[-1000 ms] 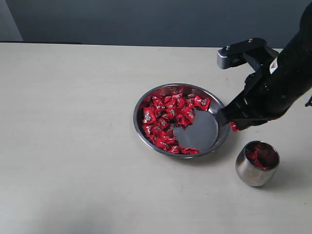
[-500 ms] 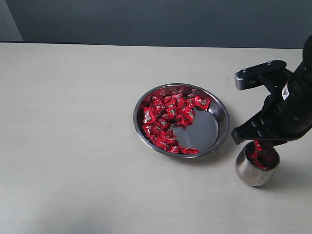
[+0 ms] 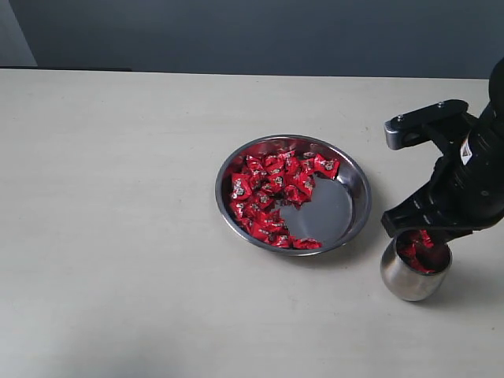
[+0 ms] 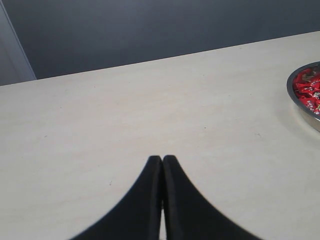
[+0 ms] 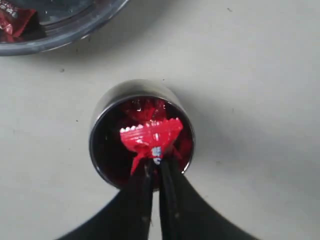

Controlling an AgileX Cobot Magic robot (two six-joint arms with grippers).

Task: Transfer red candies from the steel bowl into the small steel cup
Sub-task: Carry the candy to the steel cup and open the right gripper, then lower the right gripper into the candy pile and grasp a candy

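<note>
The steel bowl (image 3: 354,206) sits mid-table with many red candies (image 3: 268,197) heaped on its left half. To its right stands the small steel cup (image 3: 405,279), holding a few red candies (image 3: 411,253). My right gripper (image 3: 420,234) hangs directly over the cup's mouth, just starting to release one red candy (image 5: 150,135) into the cup (image 5: 105,107). My right gripper (image 5: 156,162) still has that candy by its upper end. My left gripper (image 4: 162,159) is shut on nothing above bare table, far from the bowl (image 4: 300,102). It does not show in the exterior view.
The pale table (image 3: 118,236) stretches wide to the left and front of the bowl. A dark wall (image 3: 236,31) runs along the table's far edge. The bowl's rim (image 5: 65,35) lies close to the cup in the right wrist view.
My right gripper carried one red candy from the bowl's right rim over to the cup, and in the last half second it settled slightly right, above the cup's mouth.
</note>
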